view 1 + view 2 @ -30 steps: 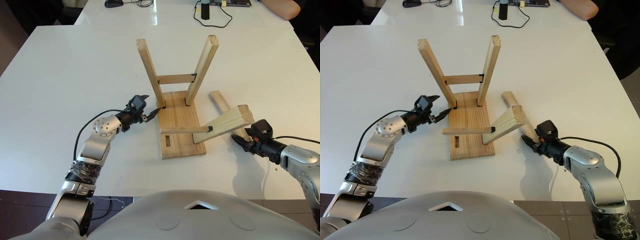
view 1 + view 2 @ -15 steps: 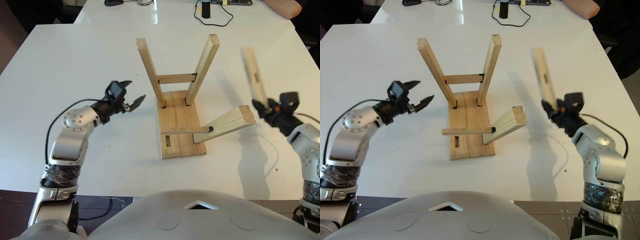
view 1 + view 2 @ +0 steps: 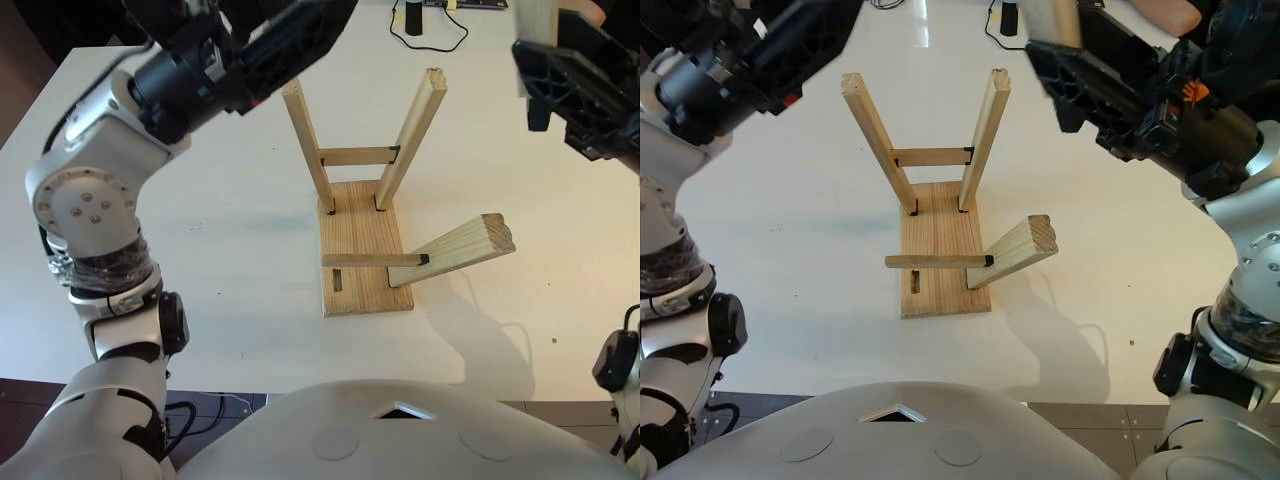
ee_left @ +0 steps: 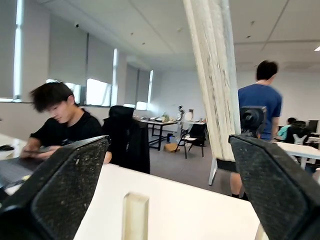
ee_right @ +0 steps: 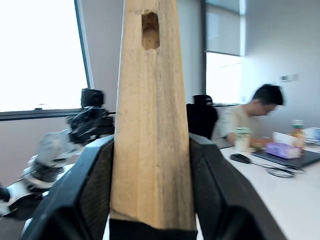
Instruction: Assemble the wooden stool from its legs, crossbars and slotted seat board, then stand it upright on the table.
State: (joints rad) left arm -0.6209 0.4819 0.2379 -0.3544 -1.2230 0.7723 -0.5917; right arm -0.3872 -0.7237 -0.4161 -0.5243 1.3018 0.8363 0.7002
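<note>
The slotted seat board (image 3: 365,228) lies flat on the white table (image 3: 200,250). Two legs (image 3: 305,140) (image 3: 410,135) stand in its far slots, joined by a crossbar (image 3: 355,156). A third leg (image 3: 455,250) stands in the board's near right slot, with its crossbar (image 3: 365,260) lying across the board. My right gripper (image 5: 152,165) is raised high at the right, shut on the loose fourth leg (image 5: 151,100), which stands upright in it. That leg (image 4: 212,75) is also seen between the open fingers of my left gripper (image 4: 169,142), held high at the left above the table.
A black adapter with a cable (image 3: 415,20) sits at the table's far edge. Bare table surface spreads to the left and right of the seat board. A small dark speck (image 3: 553,340) lies near the front right.
Both arms have risen high above the table. The right gripper lifted the loose leg off the table beside the board. The left gripper drew away from the seat board's left edge.
</note>
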